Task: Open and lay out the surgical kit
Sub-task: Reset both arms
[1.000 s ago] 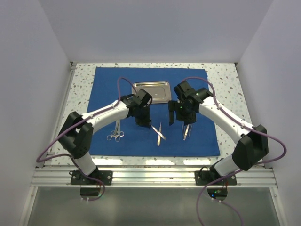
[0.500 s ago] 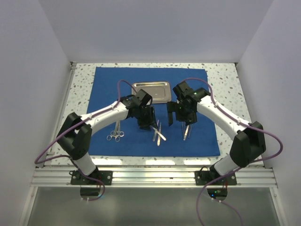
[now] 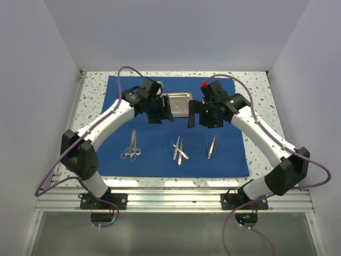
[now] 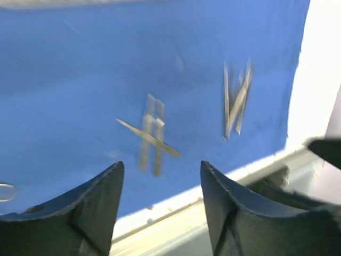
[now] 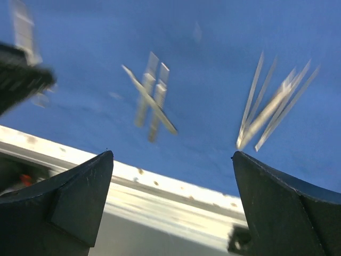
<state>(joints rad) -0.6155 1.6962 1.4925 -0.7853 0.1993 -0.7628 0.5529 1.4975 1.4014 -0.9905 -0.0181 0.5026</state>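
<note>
The royal-blue cloth (image 3: 160,160) lies spread flat on the speckled table. On it rest scissors (image 3: 131,147) at the left, three scalpel handles in the middle, one lying across the other two, and thin forceps (image 3: 212,146) (image 4: 235,101) (image 5: 269,109) at the right. The steel tray (image 3: 178,103) sits at the back, partly behind the arms. My left gripper (image 3: 162,112) (image 4: 161,176) hovers open over the tray's left end, holding nothing. My right gripper (image 3: 196,118) (image 5: 171,162) hangs wide open beside the tray's right end, also empty.
White walls enclose the table on three sides. An aluminium rail (image 3: 176,200) runs along the near edge, where both arm bases are bolted. Purple cables loop off both arms. Bare speckled tabletop (image 3: 256,101) frames the cloth.
The left gripper opened, leaving the scalpel handle on the cloth, then rose and drew back toward the tray. The right gripper widened and also lifted back from the forceps.
</note>
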